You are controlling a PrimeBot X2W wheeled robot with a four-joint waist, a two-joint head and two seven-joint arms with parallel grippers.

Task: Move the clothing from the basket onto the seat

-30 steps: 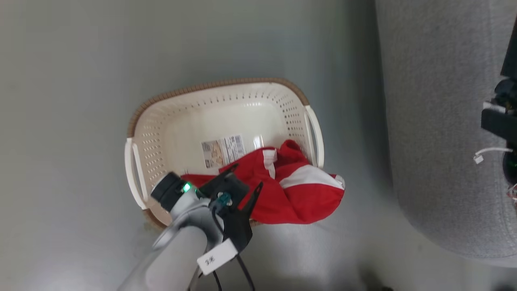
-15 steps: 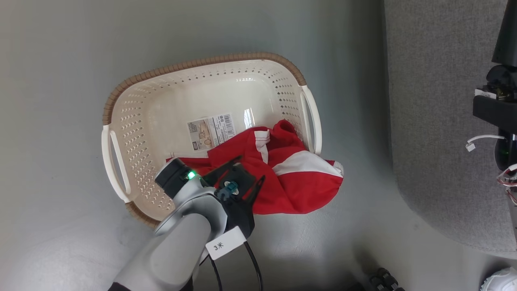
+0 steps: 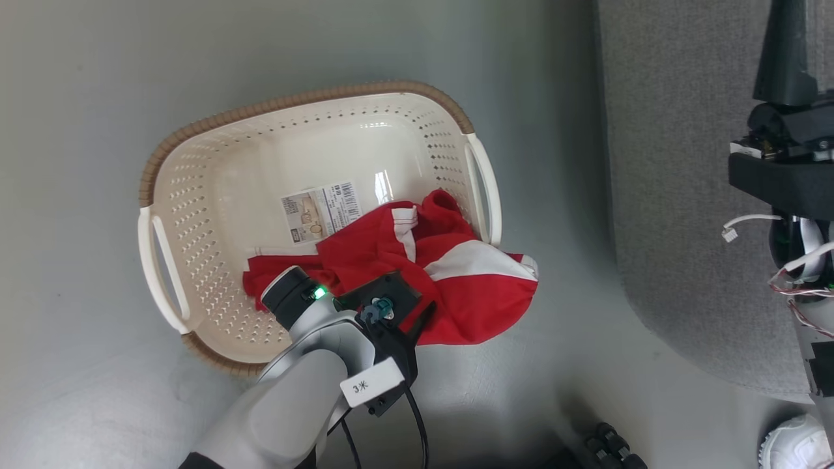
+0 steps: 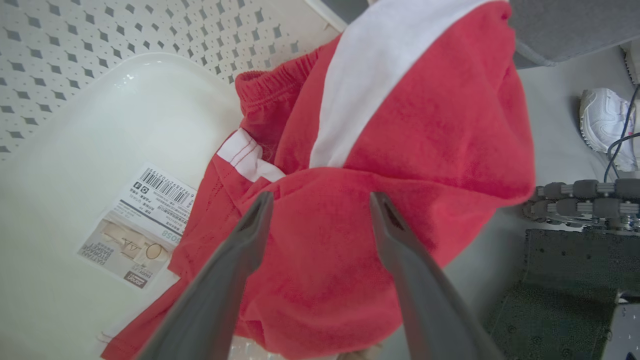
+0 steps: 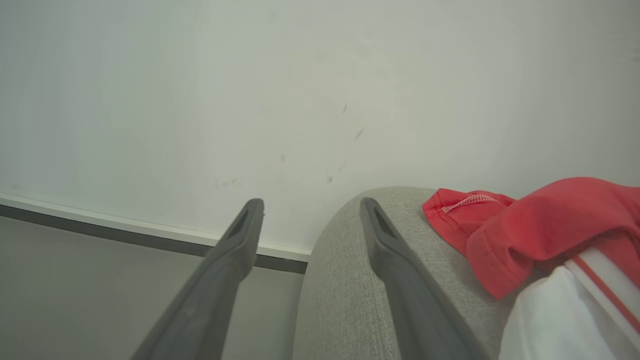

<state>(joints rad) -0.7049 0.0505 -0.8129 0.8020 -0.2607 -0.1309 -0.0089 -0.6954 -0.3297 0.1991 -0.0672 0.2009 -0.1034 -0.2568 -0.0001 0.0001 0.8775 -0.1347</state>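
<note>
The cream basket (image 3: 195, 215) with its brown rim stands on the grey floor, a barcode sticker (image 3: 320, 210) on its base. Red and white clothing (image 3: 456, 286) lies in its near right corner and hangs over the rim onto the floor. My left gripper (image 4: 322, 200) hovers open just above the red fabric, one finger on each side of a fold, gripping nothing. The grey seat (image 3: 677, 195) lies to the right. My right gripper (image 5: 310, 204) is open over the seat's (image 5: 345, 285) edge, beside red clothing (image 5: 540, 220) and a white garment (image 5: 560, 320) lying there.
A white shoe (image 3: 791, 446) stands on the floor at the lower right, near dark linked rollers (image 3: 609, 446) by my base. Beyond the seat is a pale wall with a baseboard (image 5: 125, 232). Bare floor surrounds the basket on the left and far sides.
The head camera has shifted, so the basket sits further left. My left gripper has tipped down closer onto the red fabric. Both grippers stay open.
</note>
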